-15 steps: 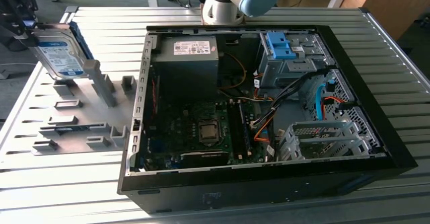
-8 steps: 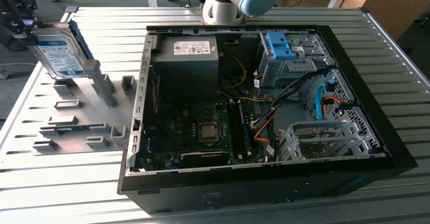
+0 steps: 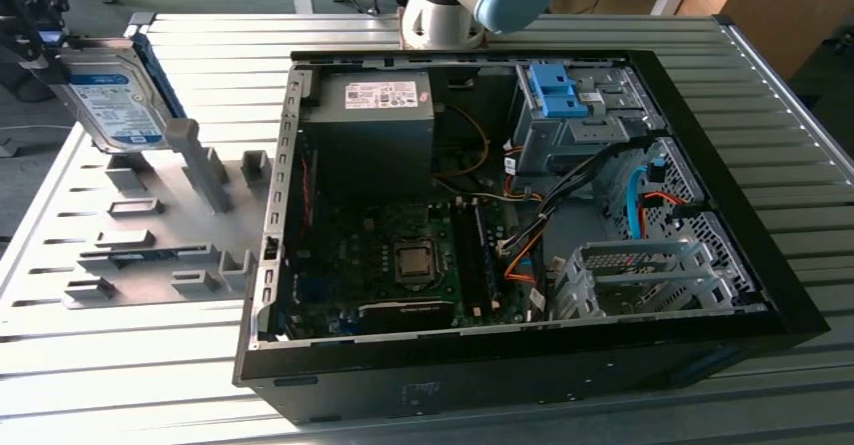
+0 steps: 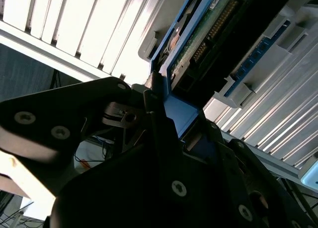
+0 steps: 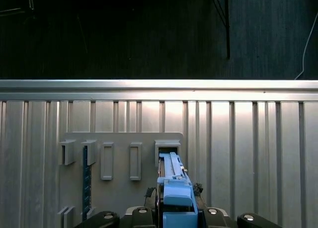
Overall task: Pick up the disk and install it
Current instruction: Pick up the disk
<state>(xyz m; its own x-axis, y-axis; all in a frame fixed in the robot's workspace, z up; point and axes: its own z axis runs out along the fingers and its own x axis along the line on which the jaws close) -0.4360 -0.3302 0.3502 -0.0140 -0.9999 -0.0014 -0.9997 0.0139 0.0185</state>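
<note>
The disk point(image 3: 120, 100) is a silver drive with a white-and-blue label and blue rails. It hangs upright at the exterior view's far left, over the grey fixture plate point(image 3: 134, 255). My gripper point(image 3: 54, 50) is shut on its upper end. In the second wrist view the black fingers point(image 4: 156, 106) clamp the blue rail, and the disk's point(image 4: 208, 44) circuit-board side faces the camera. In the first wrist view the blue rail point(image 5: 174, 186) runs from the gripper point(image 5: 174, 215) toward an upright holder point(image 5: 167, 146) on the plate. Whether the disk touches the holder I cannot tell.
An open computer case point(image 3: 747, 195) lies on the slatted metal table point(image 3: 120, 385) to the exterior view's right of the plate. Inside are a dark grey box point(image 3: 374, 125), a motherboard point(image 3: 400, 260), a blue bracket point(image 3: 558, 90) on a drive cage, and cables. Several grey holders stand on the plate.
</note>
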